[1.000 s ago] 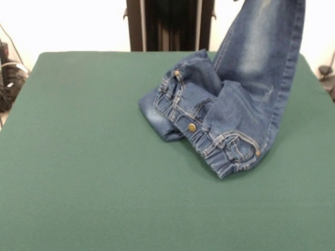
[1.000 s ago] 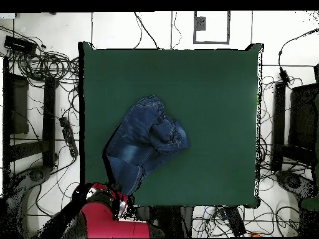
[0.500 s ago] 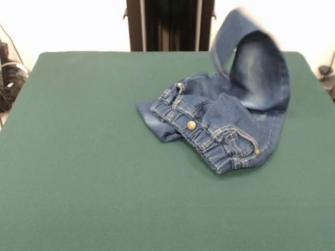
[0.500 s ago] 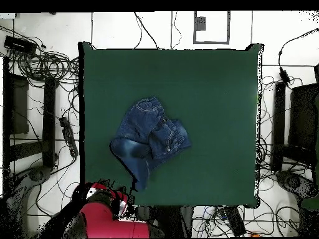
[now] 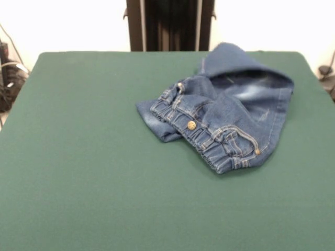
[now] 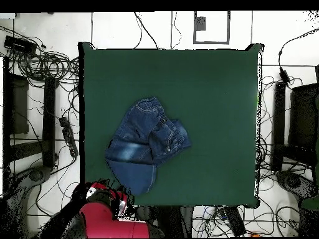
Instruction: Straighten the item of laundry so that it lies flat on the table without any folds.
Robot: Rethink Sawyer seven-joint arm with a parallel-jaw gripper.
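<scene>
Jeans, small blue denim pair (image 5: 225, 117) (image 6: 147, 144), lie crumpled on dark green felt tabletop (image 5: 89, 172) (image 6: 212, 93), toward the edge nearest the robot. Gathered elastic waistband with brass button (image 5: 191, 125) faces the opposite edge. One leg is folded back over the rest in a rounded hump. Red arm (image 6: 106, 215) sits off that edge; claw's opening cannot be judged.

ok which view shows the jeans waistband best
The front view: the jeans turn their gathered waistband and brass button toward that camera, with the stitching clear. The overhead view shows the bunched, folded outline of the jeans on the table, with less waistband detail.
</scene>
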